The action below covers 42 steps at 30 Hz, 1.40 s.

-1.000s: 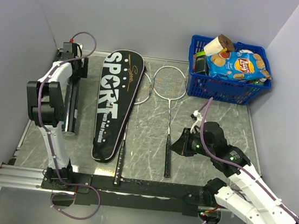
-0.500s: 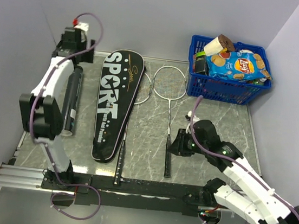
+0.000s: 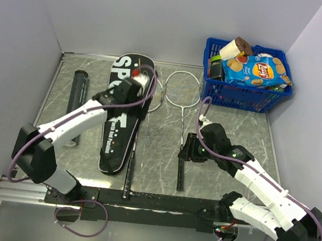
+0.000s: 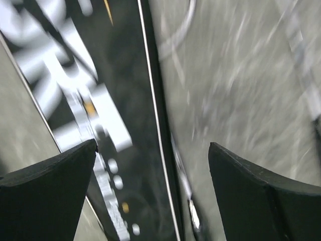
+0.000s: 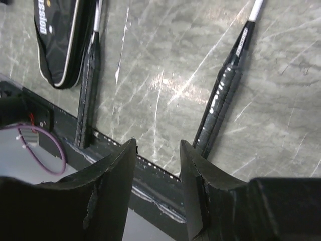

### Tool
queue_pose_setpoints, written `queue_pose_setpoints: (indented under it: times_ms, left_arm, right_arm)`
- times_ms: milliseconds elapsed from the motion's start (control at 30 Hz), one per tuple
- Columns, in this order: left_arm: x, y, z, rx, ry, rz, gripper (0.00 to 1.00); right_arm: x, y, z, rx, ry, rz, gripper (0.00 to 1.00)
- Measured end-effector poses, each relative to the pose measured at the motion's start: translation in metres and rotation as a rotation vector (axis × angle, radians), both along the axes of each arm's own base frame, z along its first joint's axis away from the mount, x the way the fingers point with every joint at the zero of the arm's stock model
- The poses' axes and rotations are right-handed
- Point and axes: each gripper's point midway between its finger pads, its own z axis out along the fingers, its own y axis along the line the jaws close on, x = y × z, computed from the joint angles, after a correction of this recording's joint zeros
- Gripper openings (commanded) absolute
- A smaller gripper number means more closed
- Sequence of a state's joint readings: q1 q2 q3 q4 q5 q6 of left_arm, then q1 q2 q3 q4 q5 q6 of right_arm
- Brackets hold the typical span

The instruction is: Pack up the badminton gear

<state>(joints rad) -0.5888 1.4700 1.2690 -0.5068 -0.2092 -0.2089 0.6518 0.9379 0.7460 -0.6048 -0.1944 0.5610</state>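
Far left on the bench (image 3: 161, 141) you've got the black tube (image 3: 78, 90) lying lengthwise by the wall, near end hidden under the left arm. Next over, the SPORT cover (image 3: 113, 144) lies flat. Your left end effector (image 4: 153, 150) hangs over its upper part w/ fingers spread wide, nothing btwn them; that wrist view is blurred. The first racket (image 3: 128, 178) shows its handle beside the cover's right edge, head partly hidden by the cover. The second racket (image 3: 183, 88) lies further right, apart from the cover, handle toward you. Your right end effector (image 5: 158, 145) sits low by that handle w/ a narrow gap and empty. The handle is just outside one finger, not btwn them. Far-right corner: blue basket (image 3: 243, 96) of snack packets, well apart from the handles.

Vs 1 s ago: left arm has swung off the tube and across over the cover; right end effector has stayed by the handle. Tube, cover, rackets, basket haven't moved.
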Motion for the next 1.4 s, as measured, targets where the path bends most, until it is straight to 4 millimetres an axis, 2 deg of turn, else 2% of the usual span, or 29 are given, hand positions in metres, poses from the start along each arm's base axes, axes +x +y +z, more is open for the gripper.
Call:
queue_pose_setpoints:
  times_ms: [67, 200, 367, 467, 667, 1133, 1400]
  left_arm:
    - [-0.020, 0.002, -0.036, 0.027, 0.097, 0.009, 0.98]
    - [-0.052, 0.005, -0.082, 0.058, 0.200, 0.023, 0.98]
    - [-0.074, 0.008, -0.109, 0.096, 0.235, 0.052, 0.99]
    - [-0.082, 0.006, -0.120, 0.107, 0.232, 0.064, 0.97]
    - [-0.090, 0.011, -0.132, 0.136, 0.222, 0.094, 0.82]
    - [-0.085, 0.019, -0.144, 0.189, 0.215, 0.141, 0.79]
    - [-0.082, 0.024, -0.150, 0.221, 0.210, 0.163, 0.67]
  right_arm:
    - [0.003, 0.000, 0.001, 0.003, -0.012, -0.013, 0.47]
    - [0.005, -0.001, -0.005, 0.004, -0.012, -0.039, 0.47]
    - [-0.001, -0.005, -0.018, -0.004, 0.026, -0.057, 0.46]
    - [-0.003, -0.006, -0.024, -0.004, 0.043, -0.067, 0.46]
    - [-0.006, -0.006, -0.029, -0.001, 0.061, -0.077, 0.44]
    - [-0.010, -0.005, -0.037, 0.018, 0.080, -0.082, 0.43]
    - [-0.011, -0.004, -0.038, 0.026, 0.082, -0.075, 0.42]
